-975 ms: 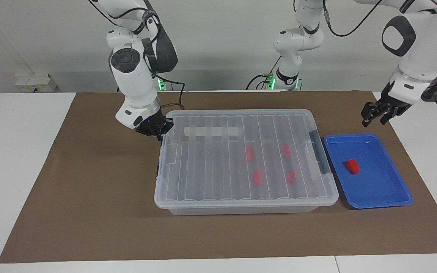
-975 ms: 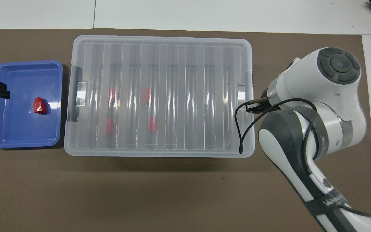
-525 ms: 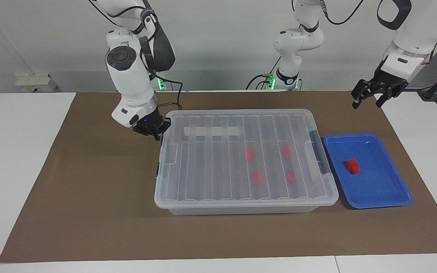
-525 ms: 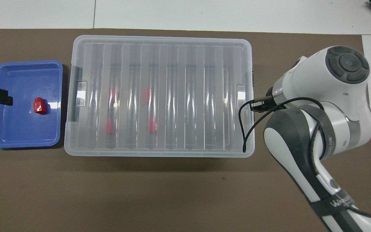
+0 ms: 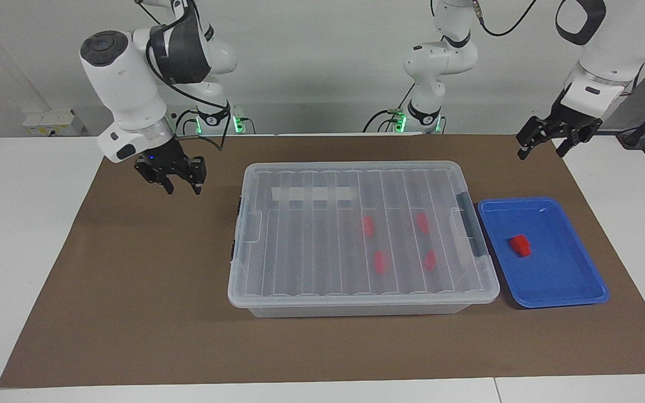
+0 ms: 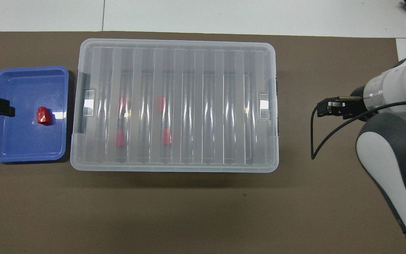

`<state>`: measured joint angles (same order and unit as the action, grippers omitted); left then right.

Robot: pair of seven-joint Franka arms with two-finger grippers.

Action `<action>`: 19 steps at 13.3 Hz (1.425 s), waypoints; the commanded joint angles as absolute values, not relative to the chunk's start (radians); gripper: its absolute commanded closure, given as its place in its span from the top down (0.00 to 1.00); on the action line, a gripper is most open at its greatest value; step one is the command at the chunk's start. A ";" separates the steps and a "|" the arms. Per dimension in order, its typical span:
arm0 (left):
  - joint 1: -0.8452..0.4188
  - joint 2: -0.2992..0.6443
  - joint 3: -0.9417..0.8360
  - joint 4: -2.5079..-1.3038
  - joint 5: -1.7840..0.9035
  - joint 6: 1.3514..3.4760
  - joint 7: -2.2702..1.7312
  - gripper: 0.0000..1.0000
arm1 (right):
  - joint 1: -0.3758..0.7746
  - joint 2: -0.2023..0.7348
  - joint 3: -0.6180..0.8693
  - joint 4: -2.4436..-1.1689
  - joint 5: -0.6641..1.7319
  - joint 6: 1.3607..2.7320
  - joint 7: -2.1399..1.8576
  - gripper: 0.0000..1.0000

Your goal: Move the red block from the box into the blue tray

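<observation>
The red block (image 5: 519, 245) lies in the blue tray (image 5: 569, 291) beside the lidded box (image 5: 300, 291), which holds four more blocks, while the right pincer (image 5: 179, 187) hangs open and empty over the table (image 5: 132, 291) and the left pincer (image 5: 541, 146) hangs open near the tray.

No readable text, label, brand, number or sign shows in either view. The pale glare on the large clear plastic box's ribbed lid (image 5: 356, 235) carries no legible writing.
</observation>
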<state>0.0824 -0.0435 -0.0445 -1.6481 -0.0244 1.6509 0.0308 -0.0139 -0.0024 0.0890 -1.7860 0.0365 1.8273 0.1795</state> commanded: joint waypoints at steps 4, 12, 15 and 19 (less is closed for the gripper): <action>0.092 -0.083 -0.032 -1.716 -0.020 1.712 0.037 1.00 | -0.100 -0.028 0.094 -1.668 -0.017 1.708 0.192 1.00; 0.092 -0.080 -0.028 -1.733 -0.023 1.694 0.032 1.00 | -0.086 0.029 0.098 -1.505 -0.054 1.514 0.193 1.00; 0.089 -0.083 -0.028 -1.732 -0.023 1.692 0.035 1.00 | -0.080 0.021 0.100 -1.520 -0.054 1.491 0.199 1.00; 0.083 -0.084 -0.028 -1.726 -0.021 1.703 0.031 1.00 | -0.078 0.015 0.104 -1.529 -0.049 1.494 0.204 1.00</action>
<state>0.0863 -0.0541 -0.0298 -1.6962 -0.0240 1.6765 0.0309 -0.0802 0.0175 0.0965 -1.5304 -0.0356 1.5041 0.1797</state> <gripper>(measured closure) 0.000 0.000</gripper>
